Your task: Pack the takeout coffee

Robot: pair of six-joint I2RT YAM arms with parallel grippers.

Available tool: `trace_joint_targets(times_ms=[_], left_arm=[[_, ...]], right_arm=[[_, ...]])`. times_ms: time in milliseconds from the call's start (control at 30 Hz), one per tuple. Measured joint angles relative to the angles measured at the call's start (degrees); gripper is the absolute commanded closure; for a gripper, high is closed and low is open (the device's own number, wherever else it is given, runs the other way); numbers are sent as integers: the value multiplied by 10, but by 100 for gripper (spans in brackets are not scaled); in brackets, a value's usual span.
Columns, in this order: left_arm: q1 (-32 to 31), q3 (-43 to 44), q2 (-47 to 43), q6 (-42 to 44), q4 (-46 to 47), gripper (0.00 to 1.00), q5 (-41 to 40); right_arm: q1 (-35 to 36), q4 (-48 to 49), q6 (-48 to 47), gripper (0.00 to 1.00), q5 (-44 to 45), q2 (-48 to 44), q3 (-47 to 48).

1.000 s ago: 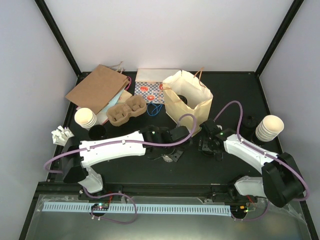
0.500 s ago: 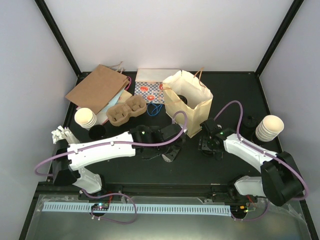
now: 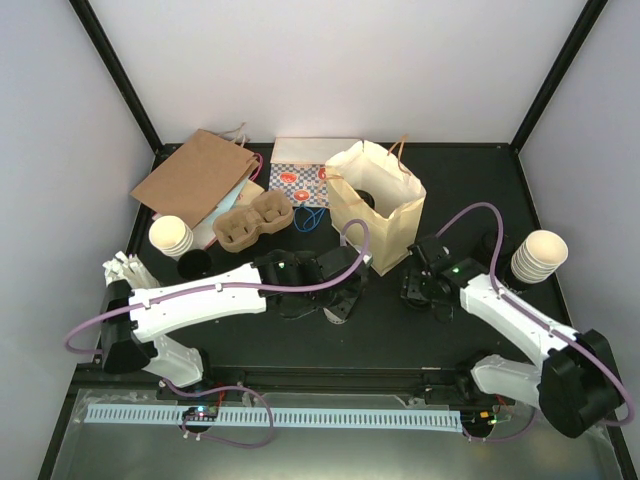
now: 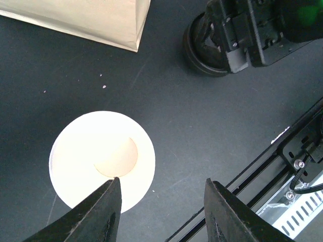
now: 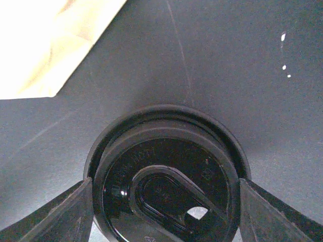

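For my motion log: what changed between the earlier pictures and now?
The left arm pulled toward its own left; its end effector rose a little over the lidless cream paper cup. The right arm's elbow swung right and nearer; its end effector stayed at the round black plastic lid. The right gripper took hold of the lid; nothing released. The cream paper bag stayed.

I could read nothing for certain; raised lettering on the black lid [image 5: 151, 166] beside the cream bag [image 5: 45, 45] was illegible.
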Motion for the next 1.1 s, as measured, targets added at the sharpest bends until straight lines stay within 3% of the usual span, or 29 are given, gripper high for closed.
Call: trace_joint_targets(times_ms=[267,367,567,800,1100], left_arm=[[1,-2,-3,0,6,53,7],[1,-14,-9,0,18,53,12],[8,-40,-27,-3,47,53,28],[11,-72,-40,-10,112,53,65],[12,-114,-26,-26,261,56,112]], right_arm=[[0,-57,7,26,-22,-23,34],[-1,-55,13,33,-31,-59,49],[-22,-70,16,32,-45,-87,57],[-48,-94,10,30,-74,-121,59],[-92,-122,-8,29,-156,-129,84]])
